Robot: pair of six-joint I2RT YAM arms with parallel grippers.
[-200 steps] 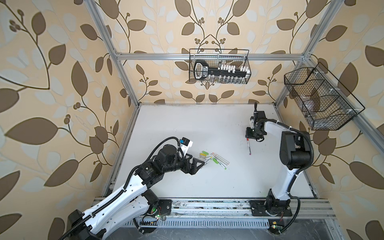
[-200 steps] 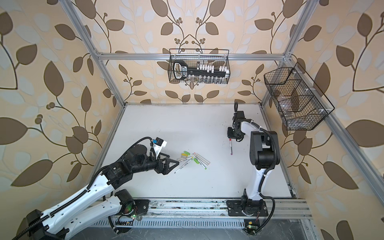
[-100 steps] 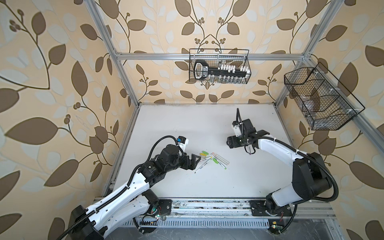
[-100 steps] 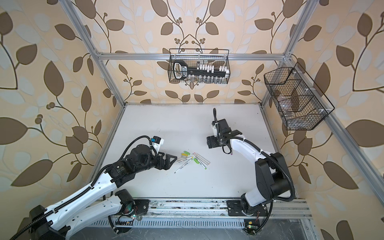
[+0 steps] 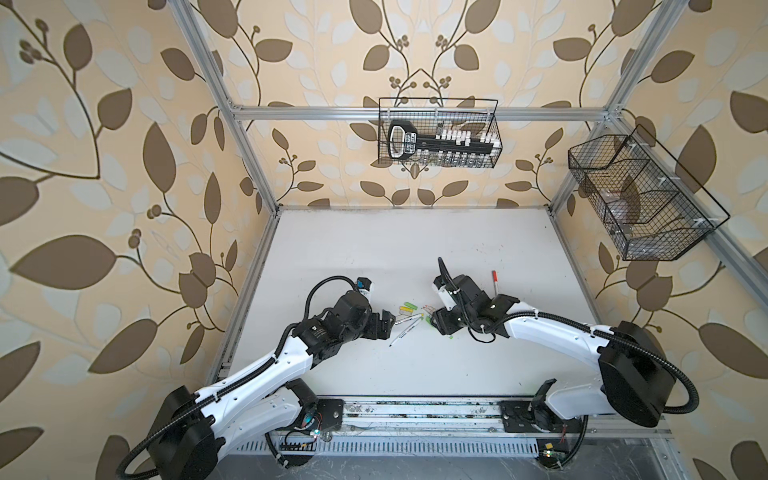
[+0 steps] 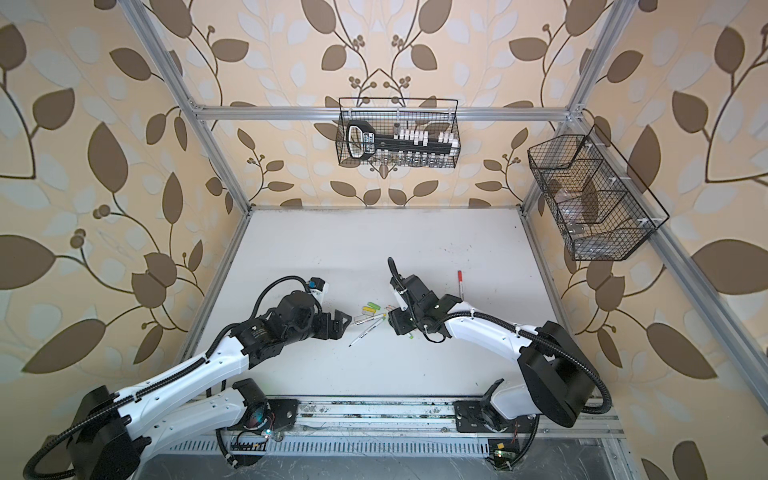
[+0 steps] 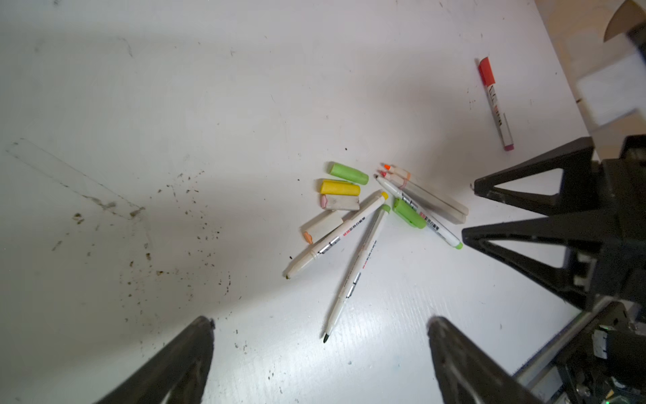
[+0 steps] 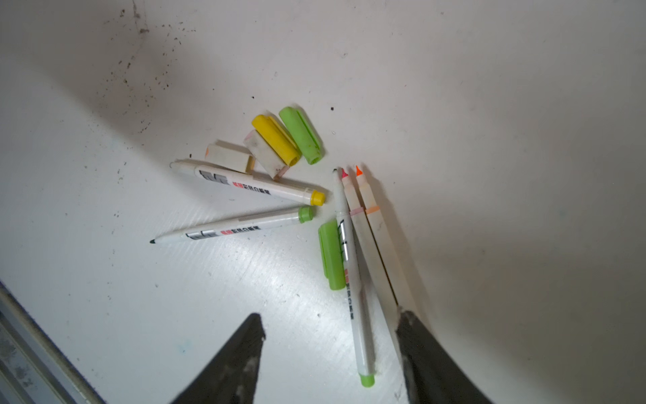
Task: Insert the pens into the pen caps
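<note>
White slim marker pens and stubby coloured plastic caps lie between left gripper, gaping empty, and right gripper, part-spread, empty.

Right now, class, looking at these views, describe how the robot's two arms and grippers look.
The left arm and right arm have glossy white shells with black joint housings. A black ribbed cable loops along each. The left gripper and right gripper are black, with tapering fingers cut out as open triangular trusses.

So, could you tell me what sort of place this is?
Probably a robot lab cell: aluminium frame, leaf wallpaper, and left arm and right arm mounted at a white table.
</note>
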